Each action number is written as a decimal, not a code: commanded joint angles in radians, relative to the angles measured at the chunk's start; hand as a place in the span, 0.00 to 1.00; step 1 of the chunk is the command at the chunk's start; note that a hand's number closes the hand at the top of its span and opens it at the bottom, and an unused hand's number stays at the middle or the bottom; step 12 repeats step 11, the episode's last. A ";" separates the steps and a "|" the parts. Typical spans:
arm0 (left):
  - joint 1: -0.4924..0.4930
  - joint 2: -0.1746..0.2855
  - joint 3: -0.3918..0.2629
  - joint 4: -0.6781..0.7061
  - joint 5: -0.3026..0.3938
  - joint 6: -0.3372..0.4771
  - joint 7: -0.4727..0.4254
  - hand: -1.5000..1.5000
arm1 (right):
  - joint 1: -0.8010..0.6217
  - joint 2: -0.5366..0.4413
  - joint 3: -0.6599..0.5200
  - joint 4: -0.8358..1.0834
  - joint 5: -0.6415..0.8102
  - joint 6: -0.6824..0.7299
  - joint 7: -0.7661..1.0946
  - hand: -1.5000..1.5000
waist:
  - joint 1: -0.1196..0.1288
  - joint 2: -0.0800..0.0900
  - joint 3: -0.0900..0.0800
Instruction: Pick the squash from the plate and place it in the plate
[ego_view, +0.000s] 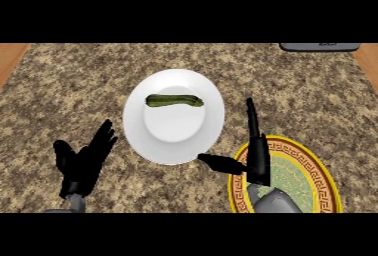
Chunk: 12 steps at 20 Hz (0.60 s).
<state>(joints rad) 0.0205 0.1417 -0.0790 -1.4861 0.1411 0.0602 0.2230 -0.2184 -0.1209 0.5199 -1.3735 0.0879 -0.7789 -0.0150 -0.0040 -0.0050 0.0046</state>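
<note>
While the left hand (81, 162) rests at the lower left of the speckled counter (66, 85), its fingers are straight and spread, holding nothing. To its right sits a white plate (140, 140), and the green squash (174, 101) lies across that plate's upper part, apart from both hands. Further right, the right hand (257, 155) hangs over the left rim of a gold-bordered plate (317, 175), fingers straight and pointing up, thumb stretched toward the white plate's lower edge, empty. A dark object (319, 46) shows at the top right edge.
</note>
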 joint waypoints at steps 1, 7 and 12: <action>-0.061 -0.017 0.017 0.096 -0.007 -0.003 0.008 0.50 | 0.091 -0.028 0.043 -0.064 0.066 0.025 0.022 0.00 | -0.001 0.004 -0.005; -0.011 -0.043 -0.018 0.050 -0.053 0.030 0.022 0.50 | 0.255 -0.059 0.111 -0.180 0.152 -0.002 0.040 0.00 | 0.000 0.004 -0.005; -0.002 -0.014 0.027 0.035 -0.014 -0.021 0.016 0.50 | 0.358 -0.072 0.147 -0.282 0.201 -0.008 0.050 0.00 | 0.000 0.004 -0.005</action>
